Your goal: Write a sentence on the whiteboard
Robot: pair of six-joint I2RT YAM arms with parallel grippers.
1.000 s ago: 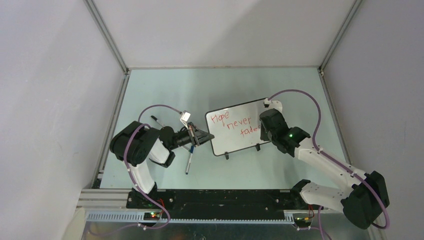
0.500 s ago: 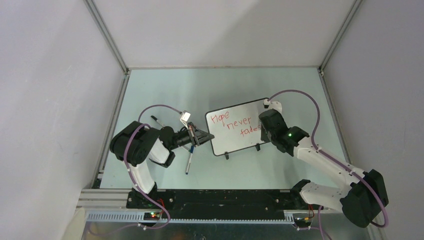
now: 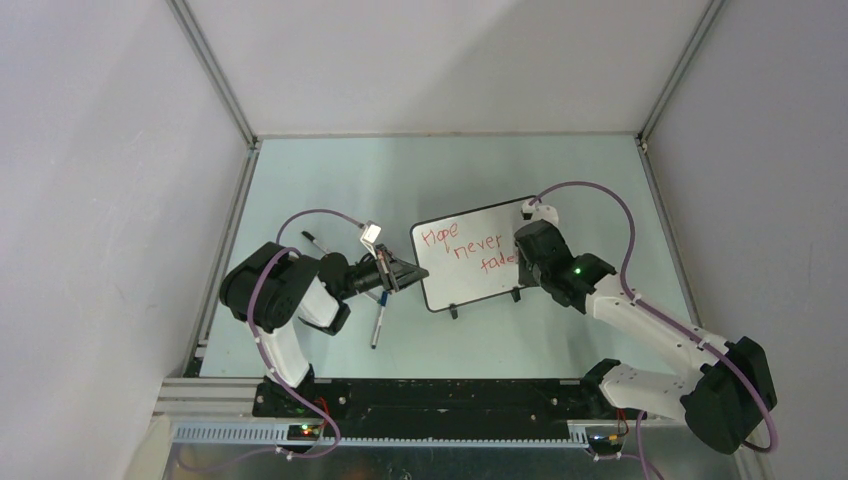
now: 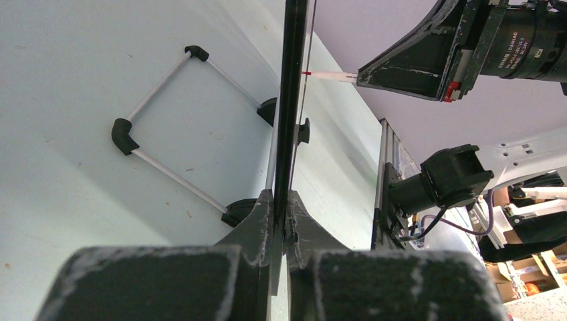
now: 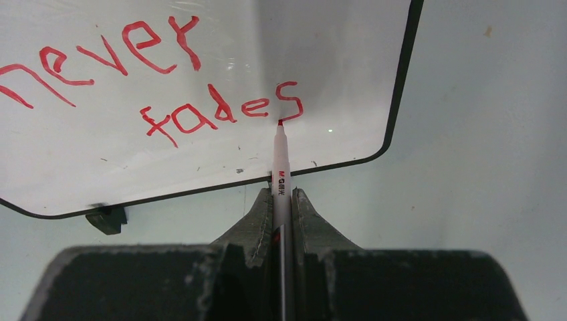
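Observation:
The whiteboard (image 3: 470, 285) stands tilted on its two black feet mid-table, with the red sentence (image 3: 463, 248) "Hope never fades" in stepped lines. My left gripper (image 3: 414, 272) is shut on the board's left edge; in the left wrist view the fingers clamp the thin black frame (image 4: 292, 100) of the board edge-on at my left gripper (image 4: 281, 200). My right gripper (image 3: 519, 262) is shut on a red marker (image 5: 281, 170). In the right wrist view the marker tip touches the board (image 5: 334, 60) at the tail of the "s" of "fades" (image 5: 220, 114), ahead of my right gripper (image 5: 282, 194).
A pen with a blue end (image 3: 377, 325) lies on the table under my left arm, and a dark pen (image 3: 313, 241) lies further back left. The board's wire stand (image 4: 167, 100) rests on the table behind it. Aluminium rails (image 3: 225, 245) edge the table.
My right gripper with the marker has barely moved on the board at the end of "fades". The left gripper and the board have not moved.

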